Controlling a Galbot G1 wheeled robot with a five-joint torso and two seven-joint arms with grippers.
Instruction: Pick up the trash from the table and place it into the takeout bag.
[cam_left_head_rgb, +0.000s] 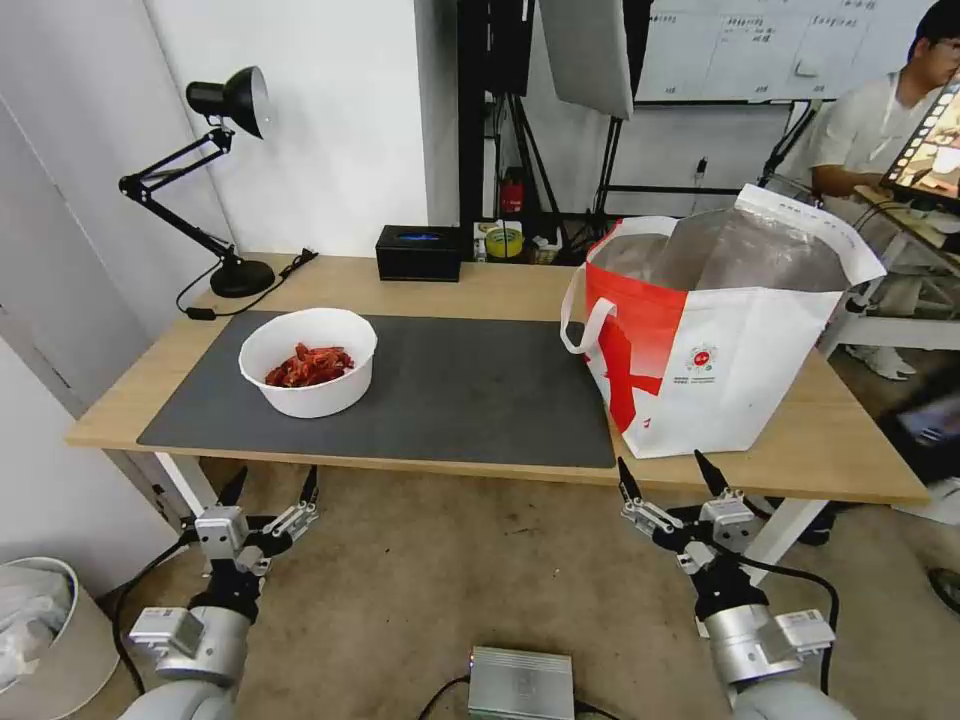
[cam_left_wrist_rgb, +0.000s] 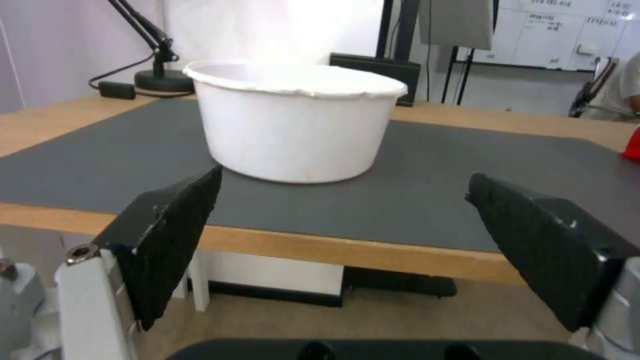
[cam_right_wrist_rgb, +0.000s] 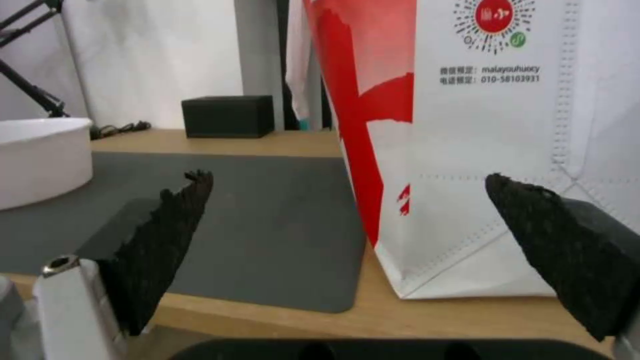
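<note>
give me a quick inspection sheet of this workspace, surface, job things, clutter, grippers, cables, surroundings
surface: light-wood table with a dark grey mat on top.
job's things: white bowl of red shells on the mat, robot's left side; takeout bag upright and open at the right, its near corner on the wood just right of the mat.
clutter: black desk lamp at the back left; black box at the back edge.
grippers: left gripper open, just off the table's front edge, facing the bowl; right gripper open, just off the front edge, facing the bag.
cables: lamp cord on the back left of the table; dark cable hanging from the left gripper.
surroundings: carpet floor, white bin at lower left, whiteboard behind.
</note>
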